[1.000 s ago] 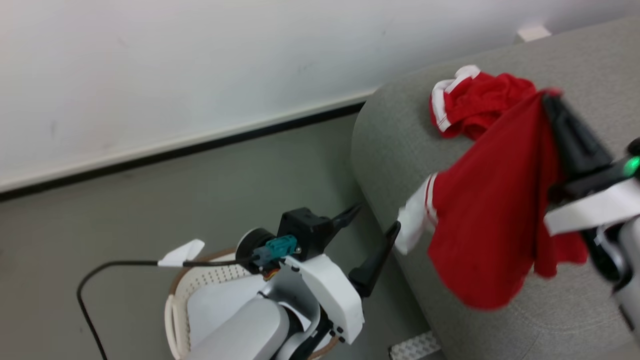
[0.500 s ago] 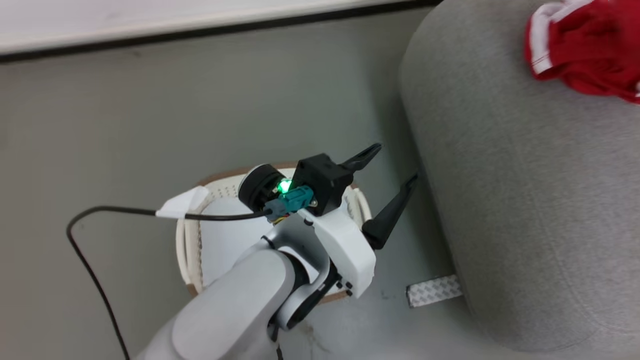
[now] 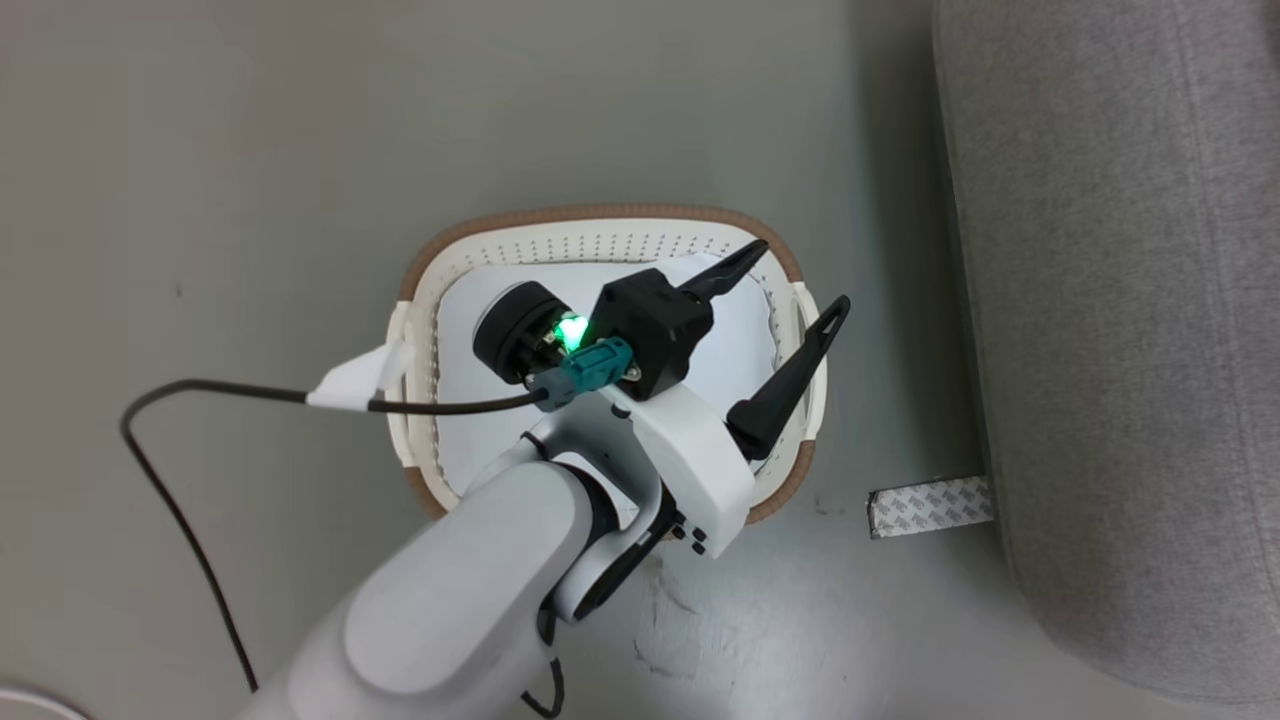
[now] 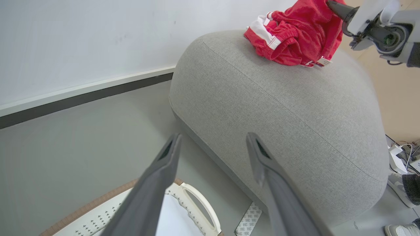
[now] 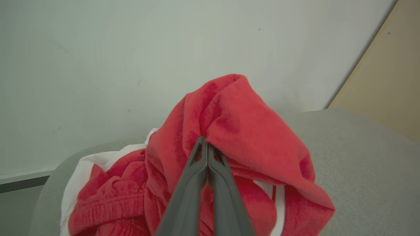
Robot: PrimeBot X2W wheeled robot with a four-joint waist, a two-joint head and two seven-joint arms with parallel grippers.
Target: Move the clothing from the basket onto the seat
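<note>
Clothing (image 5: 236,131): the red garments are found bunched on top of the seat (image 4: 279,108), at its wall-side end. A raised fold of red fabric is pinched at the tip of the right end effector (image 5: 206,142), whose fingers are pressed fully together. The rest of the fabric, with white panels showing, is spread on the seat below that fold.

Left arm: the pale forearm is extended over the basket (image 3: 600,215), which is set on the floor (image 3: 200,150) just beside the seat. The left end effector (image 3: 800,277) is held with its fingers spread wide and nothing between them, directed toward the seat. One fingertip is seen over the basket's seat-side handle. A flat pale sheet (image 3: 455,430) is seen lying in the basket.

Surroundings: a black cable (image 3: 450,405) is run from the wrist out over the grey floor, on the basket's side away from the seat. A patterned tape strip (image 3: 930,507) is seen on the floor against the seat's base. A white wall (image 4: 82,42) with a dark skirting band (image 4: 82,98) is noted behind the seat.
</note>
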